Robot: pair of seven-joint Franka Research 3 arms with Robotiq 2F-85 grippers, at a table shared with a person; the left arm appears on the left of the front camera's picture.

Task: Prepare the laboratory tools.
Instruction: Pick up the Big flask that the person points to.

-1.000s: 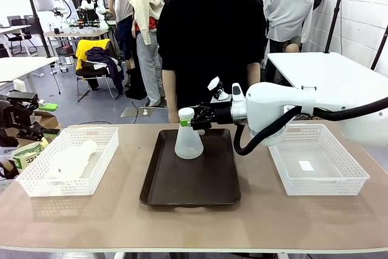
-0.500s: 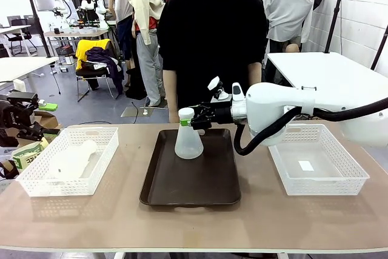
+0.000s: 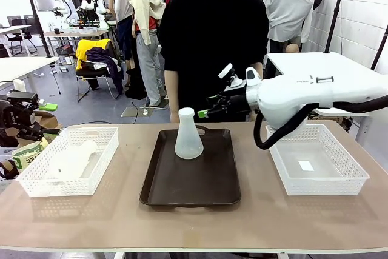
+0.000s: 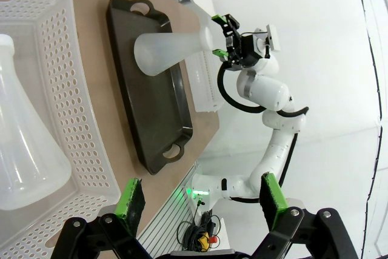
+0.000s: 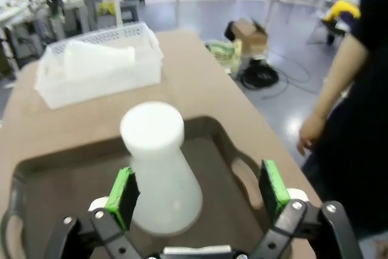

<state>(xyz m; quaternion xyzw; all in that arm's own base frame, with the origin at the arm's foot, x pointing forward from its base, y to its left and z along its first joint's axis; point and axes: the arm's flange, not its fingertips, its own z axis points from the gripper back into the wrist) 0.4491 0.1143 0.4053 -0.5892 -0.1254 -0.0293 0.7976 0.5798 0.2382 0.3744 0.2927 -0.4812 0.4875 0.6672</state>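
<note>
One frosted-white conical flask (image 3: 188,141) stands upright on the dark brown tray (image 3: 206,186), toward its far end. My right gripper (image 3: 203,113) hovers open just right of and above the flask's neck, touching nothing. In the right wrist view the flask (image 5: 160,168) sits below and ahead of the open gripper (image 5: 197,195). A second flask (image 3: 73,162) lies on its side in the left white basket (image 3: 36,186). In the left wrist view that flask (image 4: 24,150) is close by, and my left gripper (image 4: 203,198) is open and empty beside the basket.
An empty white mesh basket (image 3: 357,186) sits at the right of the table. A person in black stands at the far edge behind the tray, one hand (image 5: 312,134) hanging near the tray's handle.
My right gripper has drawn back from the flask's neck, moving right and a little up. The flask stays standing on the tray.
</note>
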